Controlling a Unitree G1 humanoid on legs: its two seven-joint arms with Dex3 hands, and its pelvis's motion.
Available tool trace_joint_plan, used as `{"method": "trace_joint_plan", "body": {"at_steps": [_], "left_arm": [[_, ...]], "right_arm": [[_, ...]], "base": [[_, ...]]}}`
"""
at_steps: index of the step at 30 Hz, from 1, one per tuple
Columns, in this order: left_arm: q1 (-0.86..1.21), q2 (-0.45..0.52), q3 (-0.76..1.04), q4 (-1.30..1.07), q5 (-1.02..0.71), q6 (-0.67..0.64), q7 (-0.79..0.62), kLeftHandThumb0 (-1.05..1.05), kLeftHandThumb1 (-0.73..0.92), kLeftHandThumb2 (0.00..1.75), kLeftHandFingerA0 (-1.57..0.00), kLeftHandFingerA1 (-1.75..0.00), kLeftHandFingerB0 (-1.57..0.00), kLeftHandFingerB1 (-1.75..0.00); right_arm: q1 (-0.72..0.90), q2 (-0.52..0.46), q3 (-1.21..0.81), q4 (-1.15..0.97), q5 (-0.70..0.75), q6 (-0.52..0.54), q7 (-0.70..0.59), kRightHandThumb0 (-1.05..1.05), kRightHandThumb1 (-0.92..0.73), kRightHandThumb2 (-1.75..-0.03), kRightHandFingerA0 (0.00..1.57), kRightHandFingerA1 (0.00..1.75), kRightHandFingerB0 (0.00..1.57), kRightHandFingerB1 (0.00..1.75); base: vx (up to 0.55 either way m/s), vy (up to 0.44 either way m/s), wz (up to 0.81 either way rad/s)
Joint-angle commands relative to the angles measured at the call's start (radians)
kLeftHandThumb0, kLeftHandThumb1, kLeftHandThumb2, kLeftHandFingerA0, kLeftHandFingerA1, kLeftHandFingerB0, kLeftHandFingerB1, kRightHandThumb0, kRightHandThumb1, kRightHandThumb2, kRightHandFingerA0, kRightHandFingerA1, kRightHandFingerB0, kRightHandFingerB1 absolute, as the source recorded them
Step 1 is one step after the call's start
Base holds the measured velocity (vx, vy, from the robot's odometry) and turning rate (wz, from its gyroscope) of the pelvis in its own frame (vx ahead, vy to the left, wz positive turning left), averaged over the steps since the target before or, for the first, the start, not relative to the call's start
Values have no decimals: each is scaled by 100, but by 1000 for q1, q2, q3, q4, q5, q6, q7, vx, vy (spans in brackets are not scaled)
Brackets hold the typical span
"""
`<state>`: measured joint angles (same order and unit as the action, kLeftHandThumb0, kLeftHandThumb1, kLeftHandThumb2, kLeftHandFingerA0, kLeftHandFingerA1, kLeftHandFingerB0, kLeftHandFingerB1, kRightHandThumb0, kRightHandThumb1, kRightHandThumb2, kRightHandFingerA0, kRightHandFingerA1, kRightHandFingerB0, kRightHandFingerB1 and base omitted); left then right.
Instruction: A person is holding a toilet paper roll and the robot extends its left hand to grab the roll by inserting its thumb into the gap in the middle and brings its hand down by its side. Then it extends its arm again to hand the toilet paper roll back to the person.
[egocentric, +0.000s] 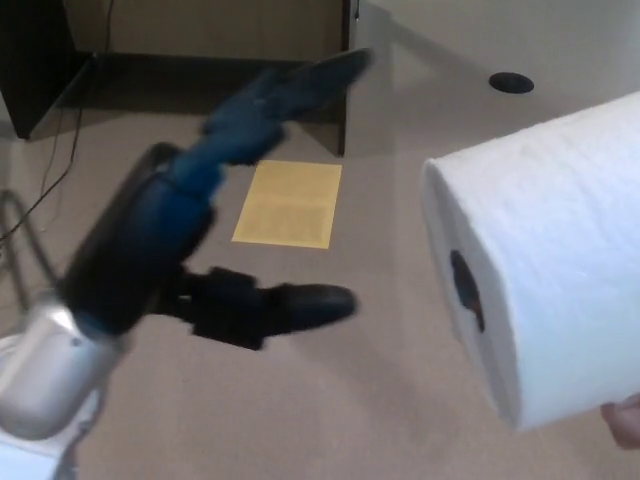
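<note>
Toilet paper roll (545, 260) fills the right side of the head view, held up in the air, near the camera, well above the floor (400, 400). Its long axis runs roughly left-right, tilted a bit so the right end sits higher and farther. The flat end face points left, toward the robot's hand, and the dark core hole (466, 288) shows on that face as a narrow oval. Roll runs off the right edge of frame. A bit of a person's hand (625, 420) shows at the bottom right corner, just under the roll's lower edge; how it grips the roll cannot be seen.

Left hand (215, 235) is up at centre-left, motion-blurred, coming off a grey forearm (50, 365) at the lower left. Hand is spread wide and empty: upper fingers (290, 95) reach up and to the right, far side, thumb (300, 305) sticks out to the right lower down, pointing toward the roll's end face. Clear gap between thumb tip and the roll; not touching, thumb not in the core hole.

Right hand does not show.

On the floor, a yellow sheet (295, 205) lies flat at centre, partly behind the hand. Dark furniture panel (345, 80) stands far centre, cables (55, 170) trail at far left, a round dark floor port (511, 83) sits far right.
</note>
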<state>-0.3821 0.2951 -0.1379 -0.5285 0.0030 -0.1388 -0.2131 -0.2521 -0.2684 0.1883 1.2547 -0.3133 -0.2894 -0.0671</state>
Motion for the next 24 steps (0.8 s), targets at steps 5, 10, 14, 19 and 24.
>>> {"method": "trace_joint_plan", "body": {"at_steps": [5,10,14,19,24], "left_arm": [[-83,-73,-152,-103,-4,267,-57,-24,23,80,0,-49,0,-48],[-123,-109,-184,-84,29,277,-49,-27,22,80,-1,-48,0,-48],[-132,-135,-211,-75,82,267,-29,-50,37,61,-18,-37,-12,-32],[-140,-146,-207,-61,122,257,-24,-24,25,82,-6,-50,-5,-50],[-143,-131,-174,-29,111,222,-42,-42,38,59,-17,-37,-14,-32]], "right_arm": [[-7,-17,-8,18,-2,-11,-17,-37,-66,-60,71,59,56,43],[-17,-15,-10,23,-3,1,-19,-36,-66,-60,74,60,57,43],[-15,-16,-10,21,-3,-8,-18,-38,-67,-60,72,62,56,43],[-26,-9,-13,23,-1,-11,-16,-37,-66,-60,73,66,58,44],[-31,-16,-4,25,-12,-11,-22,-36,-66,-60,72,62,57,43]], "base": [[0,0,0],[0,0,0],[0,0,0],[0,0,0],[0,0,0]]}}
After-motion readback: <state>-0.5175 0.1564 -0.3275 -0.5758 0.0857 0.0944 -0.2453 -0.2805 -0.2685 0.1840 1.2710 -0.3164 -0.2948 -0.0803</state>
